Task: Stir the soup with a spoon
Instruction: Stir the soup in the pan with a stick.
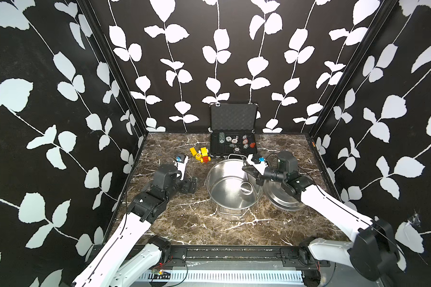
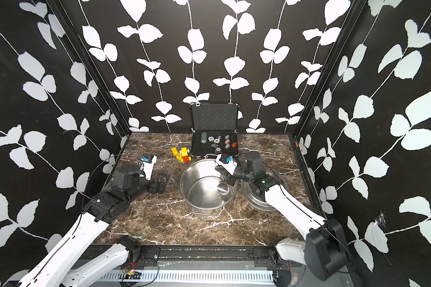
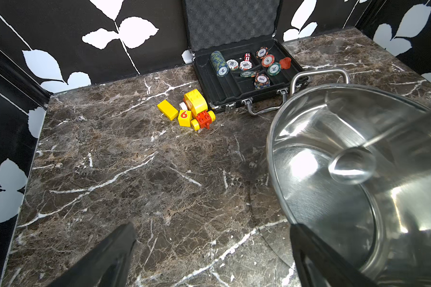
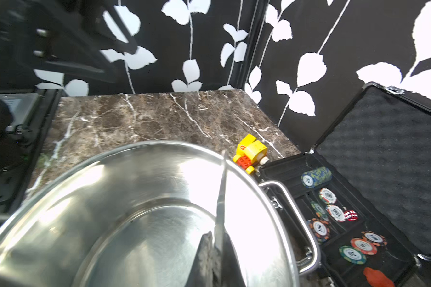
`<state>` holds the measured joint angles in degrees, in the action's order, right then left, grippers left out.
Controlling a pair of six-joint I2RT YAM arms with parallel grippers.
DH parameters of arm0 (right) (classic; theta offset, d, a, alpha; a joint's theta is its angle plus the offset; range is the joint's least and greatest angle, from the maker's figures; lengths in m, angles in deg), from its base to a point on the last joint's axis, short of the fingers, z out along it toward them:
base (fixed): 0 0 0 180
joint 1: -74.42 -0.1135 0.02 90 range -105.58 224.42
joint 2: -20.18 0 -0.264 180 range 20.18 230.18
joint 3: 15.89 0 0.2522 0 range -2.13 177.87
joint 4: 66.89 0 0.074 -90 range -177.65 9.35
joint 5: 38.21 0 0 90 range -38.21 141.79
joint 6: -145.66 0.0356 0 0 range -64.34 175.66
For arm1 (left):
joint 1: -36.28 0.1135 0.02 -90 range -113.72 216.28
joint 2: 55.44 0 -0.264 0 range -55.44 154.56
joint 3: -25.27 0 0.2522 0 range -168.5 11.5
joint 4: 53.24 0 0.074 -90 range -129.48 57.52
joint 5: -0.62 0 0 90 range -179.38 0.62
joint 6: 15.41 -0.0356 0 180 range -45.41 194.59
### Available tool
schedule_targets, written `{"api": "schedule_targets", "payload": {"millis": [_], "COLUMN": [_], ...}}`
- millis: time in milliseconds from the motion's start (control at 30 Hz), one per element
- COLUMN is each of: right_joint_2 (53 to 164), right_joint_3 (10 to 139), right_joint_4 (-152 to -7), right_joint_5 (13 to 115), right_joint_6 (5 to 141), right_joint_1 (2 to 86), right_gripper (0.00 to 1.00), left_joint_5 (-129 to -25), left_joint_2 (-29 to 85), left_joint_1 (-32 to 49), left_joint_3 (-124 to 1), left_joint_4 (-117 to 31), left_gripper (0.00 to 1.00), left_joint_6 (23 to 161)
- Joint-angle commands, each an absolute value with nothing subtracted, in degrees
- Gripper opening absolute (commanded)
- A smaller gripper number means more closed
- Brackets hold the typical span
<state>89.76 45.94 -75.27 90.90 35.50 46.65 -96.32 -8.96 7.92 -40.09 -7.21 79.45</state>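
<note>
right pincer (image 4: 216, 242): clamped on spoon (image 4: 221, 196) handle | spoon bowl below it, inside pot (image 1: 217, 174) | left pincer (image 1: 189, 185): wide, empty, pot beside

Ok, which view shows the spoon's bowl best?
The left wrist view: the bowl of the spoon looms large inside the pot, though slightly blurred. Both top views show it small. The right wrist view shows only the thin handle, clamped in the right gripper.
</note>
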Motion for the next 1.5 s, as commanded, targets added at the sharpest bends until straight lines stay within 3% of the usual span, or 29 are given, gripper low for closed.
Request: {"api": "schedule_targets", "payload": {"millis": [0, 267, 600, 1000, 1300, 1467], "right_joint_2": [85.37, 83.93, 101.4, 116.45, 112.42, 104.7], "right_joint_3": [43.64, 46.44, 60.57, 70.88, 65.64, 59.6], "right_joint_4": [-77.6, -81.48, -78.61, -70.64, -70.62, -72.08], "right_joint_5": [95.13, 92.5, 92.77, 98.02, 98.46, 96.81], "right_joint_6": [35.61, 33.78, 29.47, 32.25, 34.68, 34.69], "right_joint_1": [45.39, 34.7, 26.24, 33.3, 41.27, 44.9], "right_gripper": [0.0, 0.0, 0.0, 0.0, 0.0, 0.0], "left_joint_5": [-97.09, -99.34, -98.96, -99.59, -99.92, -99.71], "left_joint_2": [-9.17, -9.66, -10.65, -12.92, -12.97, -12.45], "left_joint_1": [7.8, 7.81, 7.8, 7.8, 7.8, 7.79], "left_joint_3": [-39.31, -38.95, -38.54, -39.18, -38.89, -38.92], "left_joint_4": [-9.04, -9.84, -8.88, -6.03, -6.49, -7.08], "left_gripper": [0.99, 0.99, 0.99, 0.99, 0.99, 0.99], "left_joint_6": [79.16, 79.33, 79.47, 78.64, 78.87, 79.05]}}
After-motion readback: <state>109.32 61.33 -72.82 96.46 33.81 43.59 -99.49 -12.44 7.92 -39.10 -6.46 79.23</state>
